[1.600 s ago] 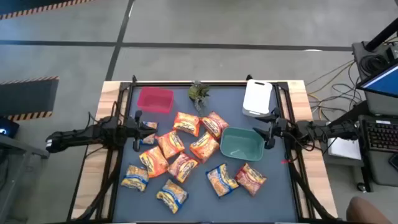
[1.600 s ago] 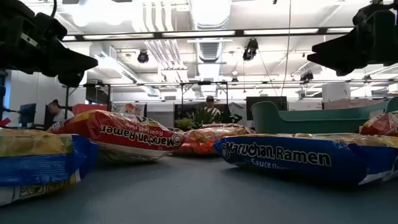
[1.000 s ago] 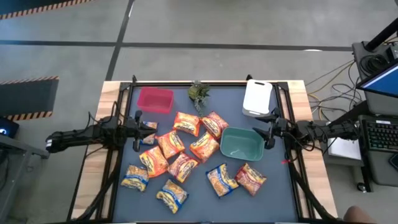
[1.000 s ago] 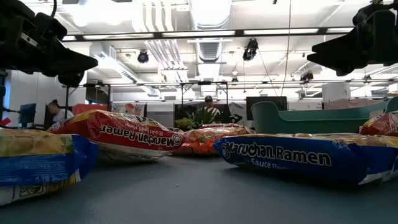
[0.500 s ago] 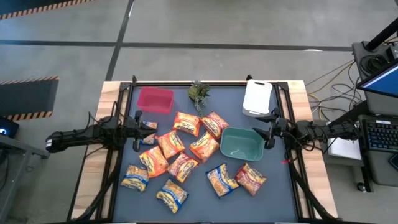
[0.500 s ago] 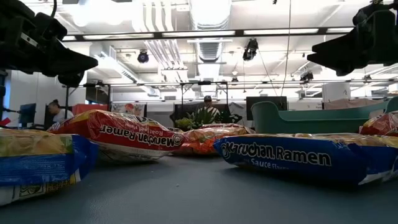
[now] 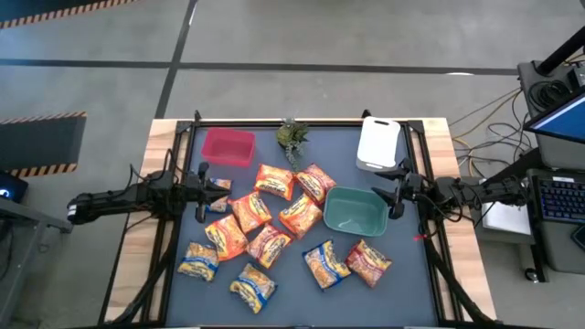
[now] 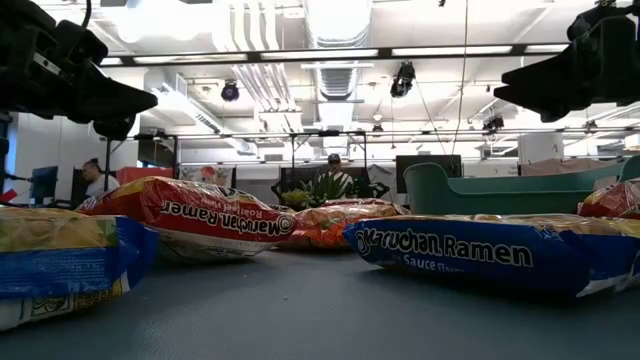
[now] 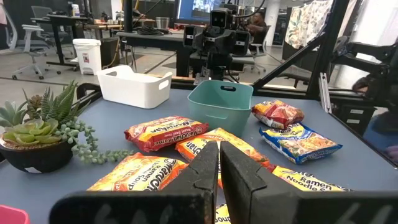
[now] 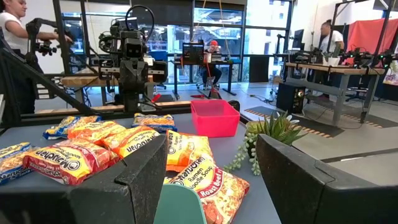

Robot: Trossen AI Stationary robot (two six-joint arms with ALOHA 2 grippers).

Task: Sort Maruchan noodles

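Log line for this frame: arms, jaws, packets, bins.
left gripper: jaws shut, empty, table's left | right gripper: jaws open, empty, beside teal bin | ramen packets: loose on table | pink bin: empty

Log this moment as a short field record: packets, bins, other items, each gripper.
packets: Maruchan noodles scattered loose on the mat, none in a bin
bins: pink bin, teal bin, white bin, no packet visible in any of them
other: small plant at the far edge
left gripper: shut, holding nothing, at the left edge of the pile
right gripper: open, holding nothing, beside the teal bin
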